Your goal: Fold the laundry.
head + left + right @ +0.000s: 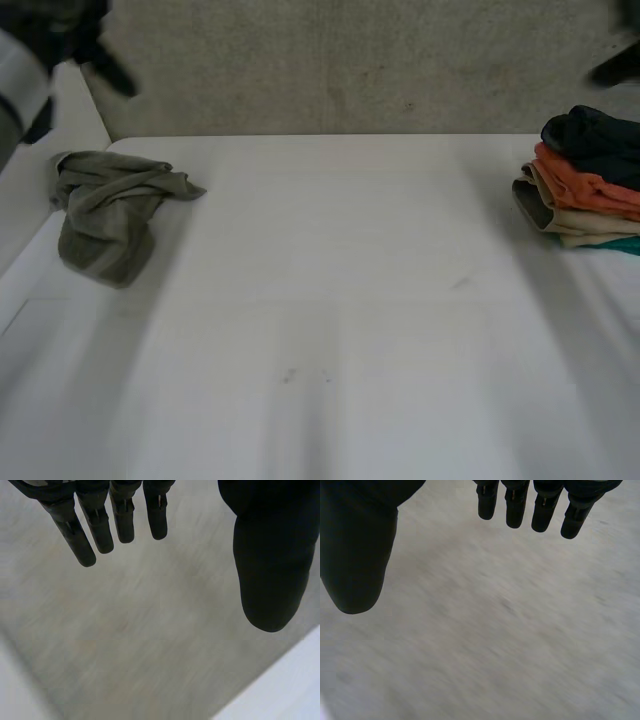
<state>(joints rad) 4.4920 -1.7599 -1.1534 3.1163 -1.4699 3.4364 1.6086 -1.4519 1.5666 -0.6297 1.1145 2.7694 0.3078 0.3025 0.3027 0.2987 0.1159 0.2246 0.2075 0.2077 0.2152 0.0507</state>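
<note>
1. The olive garment (105, 215) lies crumpled at the table's (340, 300) far-left corner. It is soft, wrinkled cloth in a loose heap, with 1 flap trailing toward the table's middle.
2. A stack of folded clothes (590, 180) sits at the table's right edge near the far corner, well apart from the olive garment. From the top, its layers are a dark piece (595, 135), an orange piece (585, 185), a beige piece (560, 215) and a teal piece (620, 245).
3. The left hand (270, 555) is raised beyond the far-left corner. Its fingers are straight, its thumb is spread wide, and it grasps nothing.
4. The right hand (355, 555) has its fingers extended and thumb apart, and it is also empty.
5. The table is white, smooth and matte. A grey speckled surface (340, 70) lies beyond its far edge.
</note>
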